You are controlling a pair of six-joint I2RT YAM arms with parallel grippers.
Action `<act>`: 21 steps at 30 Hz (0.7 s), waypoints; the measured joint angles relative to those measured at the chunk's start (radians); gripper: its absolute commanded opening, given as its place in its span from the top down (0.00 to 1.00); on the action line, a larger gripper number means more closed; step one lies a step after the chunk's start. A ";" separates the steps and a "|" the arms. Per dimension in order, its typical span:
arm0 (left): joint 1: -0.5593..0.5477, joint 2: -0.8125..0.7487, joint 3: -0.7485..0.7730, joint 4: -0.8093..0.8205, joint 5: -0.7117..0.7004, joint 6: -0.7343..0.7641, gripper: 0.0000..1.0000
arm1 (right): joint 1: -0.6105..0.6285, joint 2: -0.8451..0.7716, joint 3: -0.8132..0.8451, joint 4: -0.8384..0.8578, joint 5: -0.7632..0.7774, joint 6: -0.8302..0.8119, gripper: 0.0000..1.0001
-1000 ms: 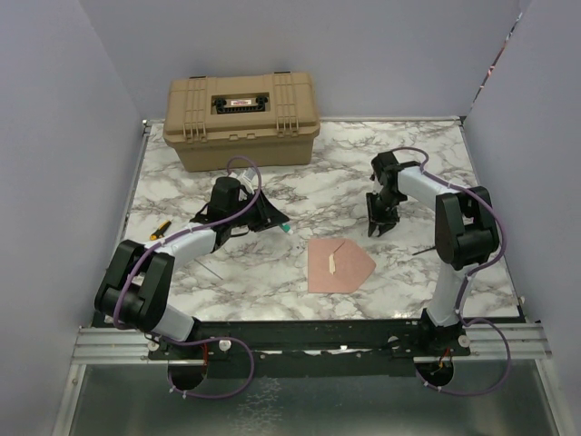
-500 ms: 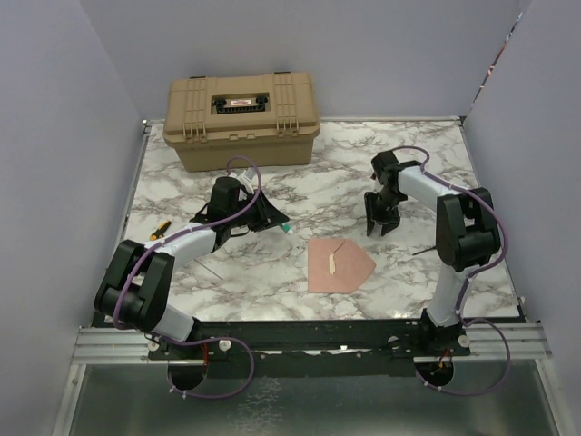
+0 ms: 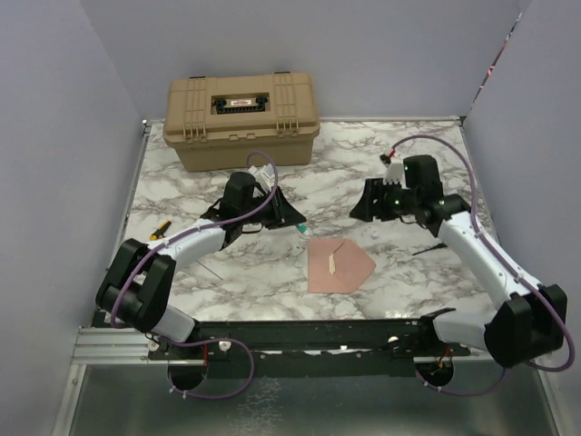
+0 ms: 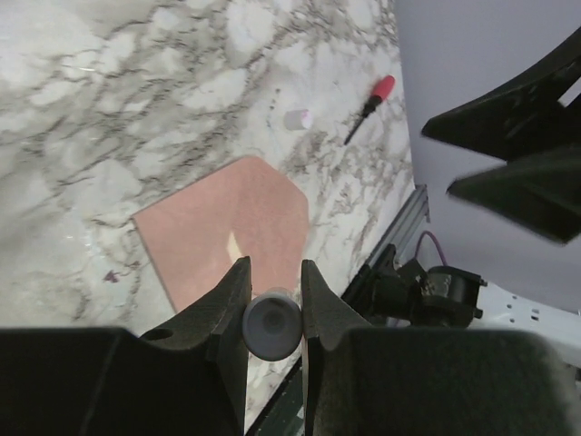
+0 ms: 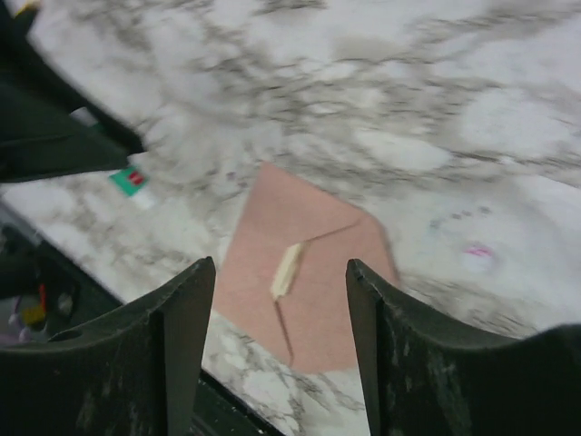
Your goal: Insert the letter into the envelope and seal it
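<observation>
Overhead and wrist views of a marble-patterned table (image 3: 427, 163). The pinkish-brown envelope (image 3: 338, 265) lies flat near the table's near edge, between the two arms, with its pointed end toward the right arm. A short pale strip (image 3: 332, 263) lies on its upper face beside a crease. The letter does not show as a separate sheet, and it cannot be told whether it sits inside the envelope.

The left gripper (image 3: 292, 221) hovers just beyond the envelope's far-left corner. Its jaws are clamped on a small cylindrical tube (image 4: 270, 325), whose greenish end (image 5: 132, 182) points toward the envelope. The right gripper (image 5: 279, 265) hangs above the table on the far-right side of the envelope. Its fingers (image 5: 186, 345) stand well apart with nothing between them.

A tan toolbox (image 3: 241, 118), lid closed, stands at the far edge. A red-handled screwdriver (image 4: 372, 107) and a small white cap (image 4: 297, 118) lie near each other on the table, to the right of the envelope.
</observation>
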 measured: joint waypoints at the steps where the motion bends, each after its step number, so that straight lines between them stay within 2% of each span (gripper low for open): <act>1: -0.013 0.002 0.009 -0.002 0.008 0.001 1.00 | 0.022 -0.032 -0.042 0.054 -0.043 0.010 0.32; 4: -0.055 0.004 0.037 -0.002 0.034 0.005 1.00 | 0.142 -0.109 -0.167 0.238 -0.157 0.049 0.30; 8: -0.095 0.004 0.062 0.000 0.058 0.005 1.00 | 0.246 -0.115 -0.224 0.384 -0.232 0.083 0.29; 16: -0.125 0.001 0.069 0.015 0.085 -0.008 1.00 | 0.282 -0.081 -0.240 0.483 -0.263 0.093 0.39; 21: -0.124 -0.016 0.069 0.040 0.086 -0.032 1.00 | 0.294 -0.080 -0.256 0.509 -0.264 0.098 0.40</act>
